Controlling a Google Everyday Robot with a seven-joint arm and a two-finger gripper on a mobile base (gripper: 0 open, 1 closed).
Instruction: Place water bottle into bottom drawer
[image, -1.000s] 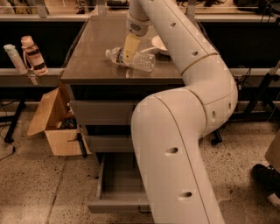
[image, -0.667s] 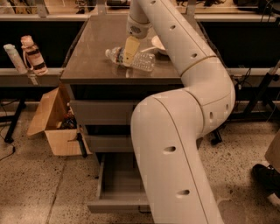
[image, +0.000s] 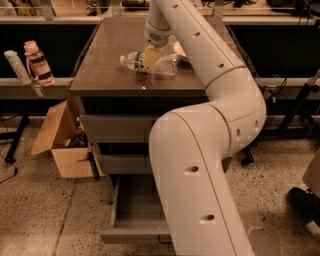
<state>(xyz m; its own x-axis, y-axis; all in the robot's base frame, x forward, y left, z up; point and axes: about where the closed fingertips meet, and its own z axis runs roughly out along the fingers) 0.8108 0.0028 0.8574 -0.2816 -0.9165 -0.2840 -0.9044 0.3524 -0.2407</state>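
Observation:
The water bottle (image: 167, 65) is clear with a white cap. It lies on its side on top of the brown cabinet (image: 110, 75), cap pointing left. My gripper (image: 150, 59) comes down from above onto the middle of the bottle and covers part of it. My white arm bends up from the lower right and hides the right side of the cabinet. The bottom drawer (image: 135, 235) is pulled out near the floor; the part of its grey floor that shows is bare. The two shallower drawers above it are closed.
A pinkish dark-banded bottle (image: 39, 62) and a white tube-like bottle (image: 15, 67) stand on a shelf at the left. An open cardboard box (image: 60, 142) sits on the floor left of the cabinet. A white dish (image: 179, 50) lies behind the gripper. A shoe (image: 305, 200) is at the right.

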